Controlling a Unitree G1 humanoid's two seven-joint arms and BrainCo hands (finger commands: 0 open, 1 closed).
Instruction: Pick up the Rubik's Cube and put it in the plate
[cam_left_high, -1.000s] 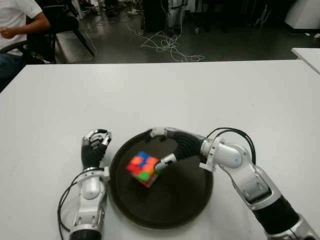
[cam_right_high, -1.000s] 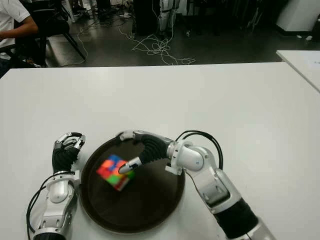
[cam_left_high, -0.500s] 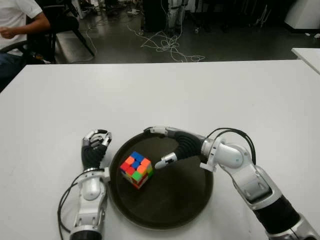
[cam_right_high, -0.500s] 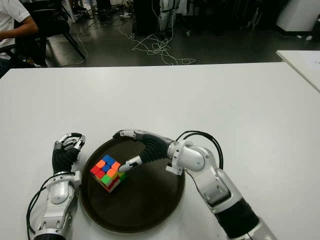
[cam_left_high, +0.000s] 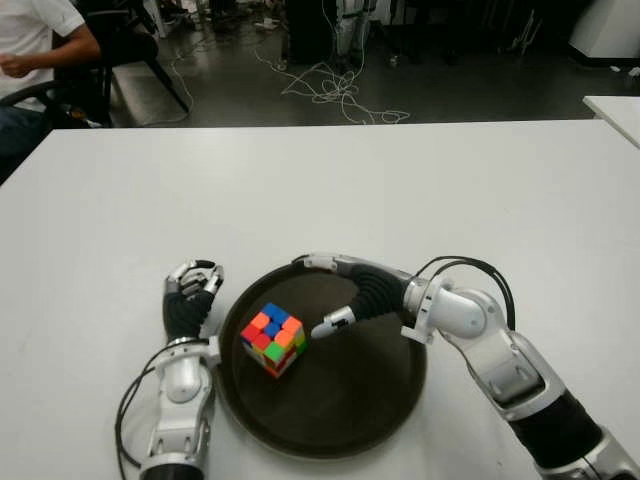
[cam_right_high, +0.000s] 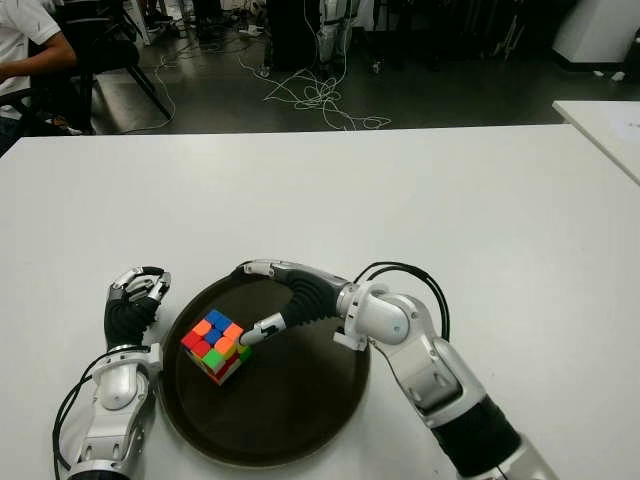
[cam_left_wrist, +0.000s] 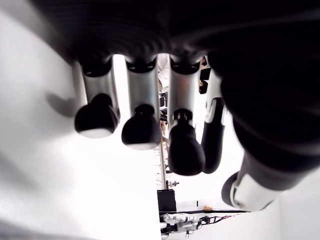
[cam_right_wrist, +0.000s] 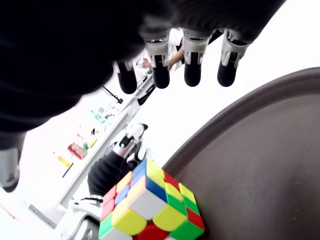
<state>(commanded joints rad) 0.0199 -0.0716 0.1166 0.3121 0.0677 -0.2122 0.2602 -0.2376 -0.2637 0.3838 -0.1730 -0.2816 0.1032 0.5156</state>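
Rubik's Cube (cam_left_high: 272, 339) lying inside dark round plate (cam_left_high: 380, 400), in its left part, free of both hands. Right hand (cam_left_high: 335, 295) hovering over plate just beside cube, fingers (cam_right_wrist: 192, 70) spread, gripping nothing, thumb tip near cube. Left hand (cam_left_high: 189, 298) showing on white table (cam_left_high: 320, 190) just left of plate rim, fingers (cam_left_wrist: 141, 131) curling, holding nothing.

Both arms are silver-grey shells with black joint sections, and thin black cables loop beside each wrist. The right hand (cam_left_high: 335, 292) has a ribbed black palm cover and black-tipped fingers. The left hand (cam_left_high: 190, 295) has black fingers with silver knuckle segments.
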